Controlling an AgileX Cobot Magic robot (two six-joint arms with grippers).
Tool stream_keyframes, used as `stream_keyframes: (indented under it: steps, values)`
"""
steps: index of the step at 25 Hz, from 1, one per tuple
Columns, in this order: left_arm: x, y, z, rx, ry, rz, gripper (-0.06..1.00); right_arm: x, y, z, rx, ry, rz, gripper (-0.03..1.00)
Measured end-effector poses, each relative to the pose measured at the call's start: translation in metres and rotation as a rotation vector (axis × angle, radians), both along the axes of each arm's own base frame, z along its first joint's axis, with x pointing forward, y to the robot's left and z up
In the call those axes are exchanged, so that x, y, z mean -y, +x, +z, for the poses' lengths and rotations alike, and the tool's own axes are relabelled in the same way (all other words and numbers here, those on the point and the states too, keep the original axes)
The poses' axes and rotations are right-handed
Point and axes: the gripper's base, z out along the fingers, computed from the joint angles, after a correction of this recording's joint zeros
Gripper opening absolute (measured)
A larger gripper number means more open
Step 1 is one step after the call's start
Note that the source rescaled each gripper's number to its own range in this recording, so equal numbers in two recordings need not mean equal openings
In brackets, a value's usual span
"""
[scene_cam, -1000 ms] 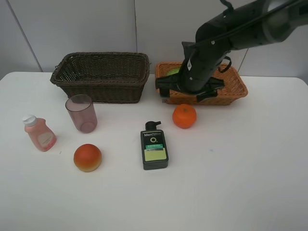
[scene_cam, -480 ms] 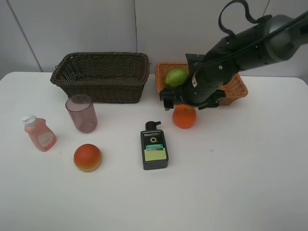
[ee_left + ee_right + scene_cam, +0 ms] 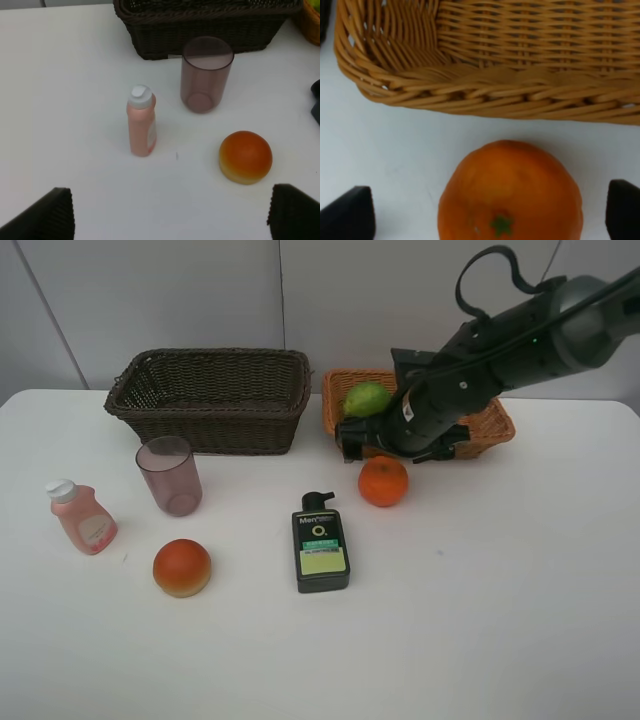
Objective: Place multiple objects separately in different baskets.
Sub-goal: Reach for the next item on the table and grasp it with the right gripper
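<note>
The right gripper, jaws wide apart (holding nothing), hangs just over the tangerine, with the tan wicker basket just behind.

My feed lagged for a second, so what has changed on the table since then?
The right claw, open, drew back from over the light basket and now hangs above the tangerine, uncovering the lime in that basket. Nothing was gripped or released. The cup, pink bottle, pump bottle, red-orange fruit, tangerine and dark basket stayed put.
</note>
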Motion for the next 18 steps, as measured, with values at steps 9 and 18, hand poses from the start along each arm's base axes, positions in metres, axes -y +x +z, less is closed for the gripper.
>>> stream_keyframes:
  steps: [9, 18]
  values:
    - [0.0, 0.0, 0.0, 0.0, 0.0, 0.0, 1.0, 0.0, -0.001, -0.012, -0.004, 0.024, -0.006, 1.0]
    - [0.0, 0.0, 0.0, 0.0, 0.0, 0.0, 1.0, 0.008, -0.002, -0.021, 0.018, 0.036, -0.013, 1.0]
